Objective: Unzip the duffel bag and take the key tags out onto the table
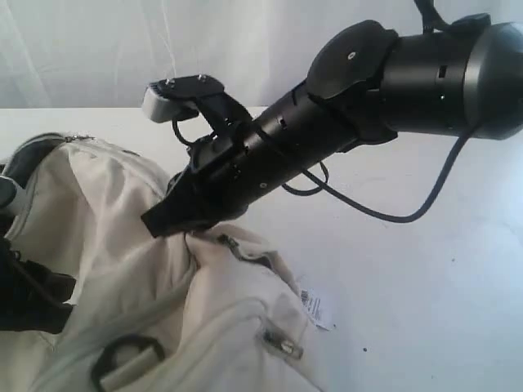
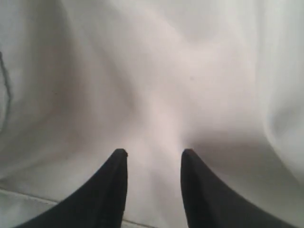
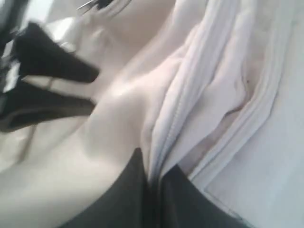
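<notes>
The cream duffel bag lies slumped on the white table, at the lower left of the exterior view. My right gripper reaches down from the upper right. It is shut on a raised fold of the bag beside a grey zipper line, with the thin fold pinched at the right gripper. My left gripper is at the bag's left side. The left gripper has its jaws half apart with nothing between them. The key tags are hidden.
A white label sticks out at the bag's right edge, near a metal zip pull. A dark strap ring lies on the bag's front. The right arm's black cable hangs over the table. A white curtain closes the back.
</notes>
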{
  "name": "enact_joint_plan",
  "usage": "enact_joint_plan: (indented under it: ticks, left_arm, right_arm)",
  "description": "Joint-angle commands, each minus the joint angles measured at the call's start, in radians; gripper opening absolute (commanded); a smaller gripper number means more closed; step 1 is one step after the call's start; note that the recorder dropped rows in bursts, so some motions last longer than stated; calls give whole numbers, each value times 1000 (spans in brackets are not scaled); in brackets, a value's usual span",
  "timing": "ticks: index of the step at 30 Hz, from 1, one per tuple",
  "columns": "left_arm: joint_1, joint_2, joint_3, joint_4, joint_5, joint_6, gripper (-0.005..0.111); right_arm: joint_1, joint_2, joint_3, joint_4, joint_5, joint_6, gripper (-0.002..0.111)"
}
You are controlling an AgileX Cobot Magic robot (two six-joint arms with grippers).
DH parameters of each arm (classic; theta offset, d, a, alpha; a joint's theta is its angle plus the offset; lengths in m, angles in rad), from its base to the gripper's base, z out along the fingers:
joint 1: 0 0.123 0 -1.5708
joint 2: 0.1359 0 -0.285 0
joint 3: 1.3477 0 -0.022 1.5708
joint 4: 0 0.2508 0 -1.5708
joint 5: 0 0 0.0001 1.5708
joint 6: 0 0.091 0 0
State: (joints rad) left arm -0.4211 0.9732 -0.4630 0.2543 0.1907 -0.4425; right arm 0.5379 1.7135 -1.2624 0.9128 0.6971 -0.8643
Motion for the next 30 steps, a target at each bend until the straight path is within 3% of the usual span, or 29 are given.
enact_joint_plan:
  ticks: [1, 9, 15, 20, 24, 27, 30]
  left_arm:
    - [0, -5, 7, -2, 17, -13, 42]
    - [0, -5, 7, -4, 20, -13, 42]
    - [0, -5, 7, -14, 20, -13, 42]
    - [0, -7, 5, -14, 16, -13, 42]
    - [0, -7, -36, 19, 9, -5, 42]
    - [0, -7, -91, 89, 4, -4, 46]
    - [0, -5, -145, 153, 20, -4, 59]
  right_arm:
    - [1, -21, -4, 36, -410, -22, 0]
    - [-1, -125, 15, 28, -739, -43, 0]
    - [-1, -243, 126, 41, -974, -175, 0]
    - [-1, -284, 197, 244, -1132, -370, 0]
    - [-1, -284, 208, 373, -1097, -498, 0]
    - [-1, -286, 208, 435, -1032, -560, 10]
    - [-1, -286, 208, 510, -983, -611, 32]
